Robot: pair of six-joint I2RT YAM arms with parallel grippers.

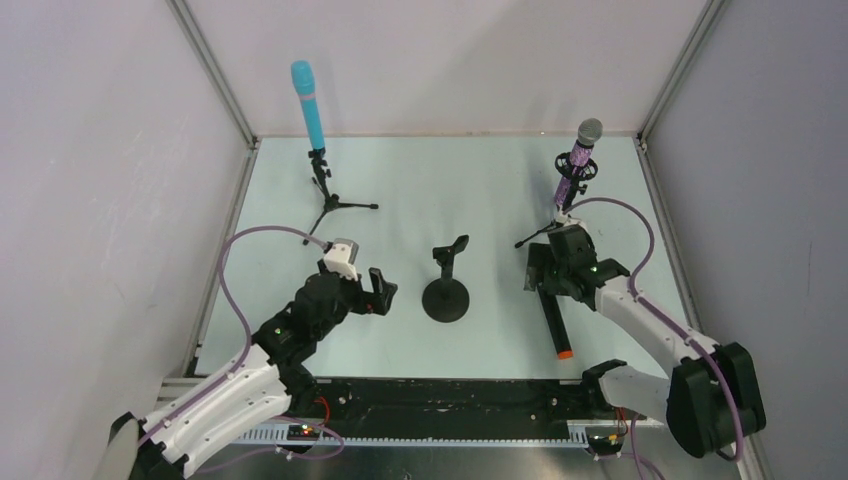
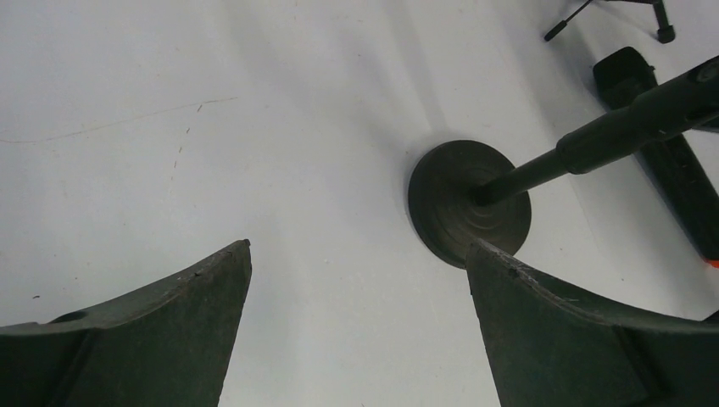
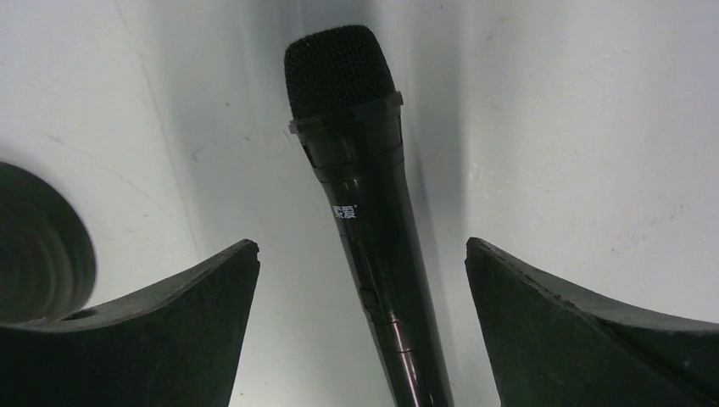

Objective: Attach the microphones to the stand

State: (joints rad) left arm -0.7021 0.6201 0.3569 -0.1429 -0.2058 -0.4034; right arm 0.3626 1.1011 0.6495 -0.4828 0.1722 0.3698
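A black microphone with an orange end [image 1: 556, 328] lies flat on the table. My right gripper [image 1: 543, 278] hovers over its head end, open. In the right wrist view the mic's body [image 3: 366, 203] runs up between the spread fingertips [image 3: 360, 244] without touching either. The light blue microphone [image 1: 308, 105] stands clipped in a tripod stand [image 1: 326, 195] at the back left. The purple glitter microphone [image 1: 577, 165] sits in a stand at the back right. A round-base stand [image 1: 446, 298] with an empty clip [image 1: 456, 247] stands mid-table. My left gripper [image 1: 383, 290] is open and empty, just left of that base [image 2: 454, 203].
White walls with metal frame posts [image 1: 215, 75] close in the table on three sides. The purple microphone's tripod legs [image 1: 535, 238] reach toward my right gripper. The round base's edge [image 3: 38, 246] shows at the left of the right wrist view. The stand's pole [image 2: 593, 144] crosses the left wrist view.
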